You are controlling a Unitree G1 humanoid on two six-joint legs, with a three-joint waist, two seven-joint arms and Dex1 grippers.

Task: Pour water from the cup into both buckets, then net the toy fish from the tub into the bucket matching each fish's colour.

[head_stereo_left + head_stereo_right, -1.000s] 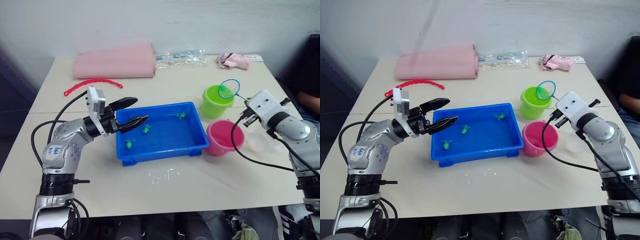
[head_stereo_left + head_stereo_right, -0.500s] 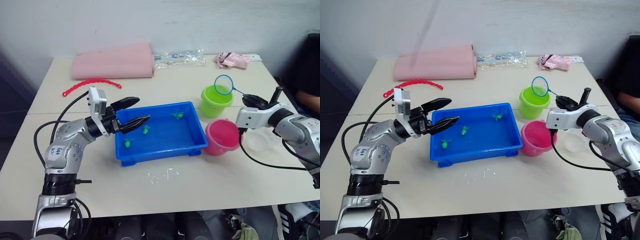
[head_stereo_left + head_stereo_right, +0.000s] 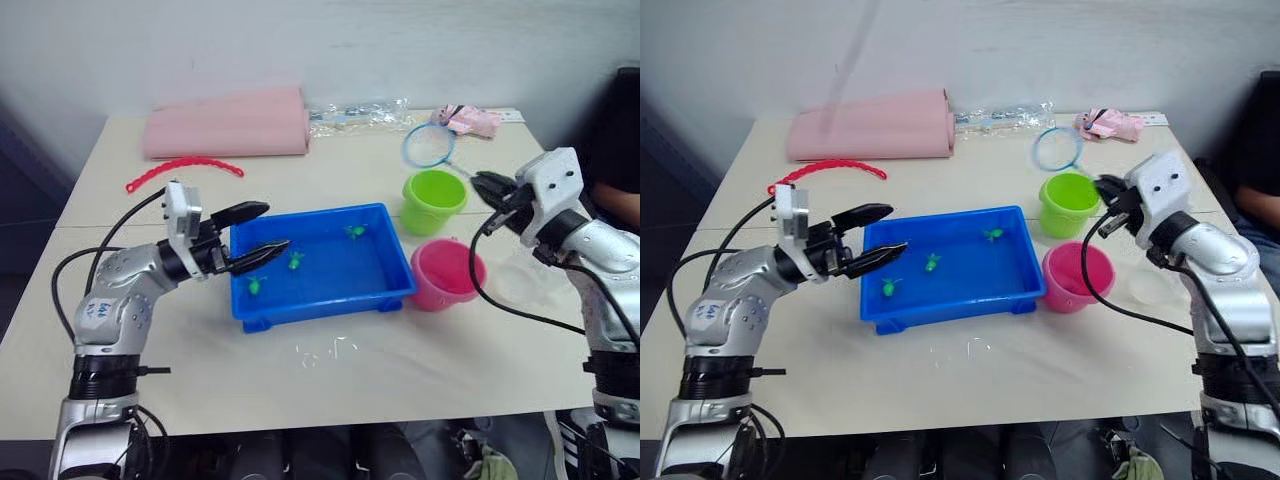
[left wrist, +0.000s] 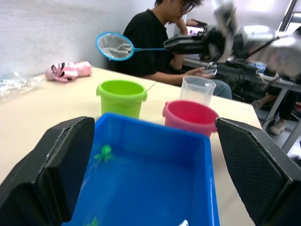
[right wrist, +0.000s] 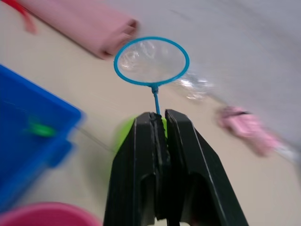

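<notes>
Net (image 3: 428, 146) held high in your right gripper (image 5: 160, 127), its two black fingers closed tight on the thin handle, with the blue hoop and pale mesh raised above and just beyond the lime green bucket (image 3: 435, 200). Judge it feather-light and springy: the long thin handle will likely flex and twist, so your hold near its end gives reach but little control of hoop angle; move slowly and keep the clamp firm, since a smooth stick could rotate between the pads. The pink bucket (image 3: 447, 274) sits just beside the blue tub (image 3: 322, 265), at its right end and nearer you than the green bucket, and the clear cup (image 4: 197, 90) stands on the table to the right of the pink bucket, under your right arm. Three small green fish show in the tub: one (image 3: 356, 232) near the far right corner, one (image 3: 295, 261) mid-tub, one (image 3: 255, 285) nearer the left side. No pink fish can be made out. Expect the fish to be tiny, hard, wet and slippery, better scooped from beneath than chased sideways. Your left gripper (image 3: 258, 233) hovers wide open over the tub's left rim, holding nothing. A person in a dark top sits beyond the table's right end.
</notes>
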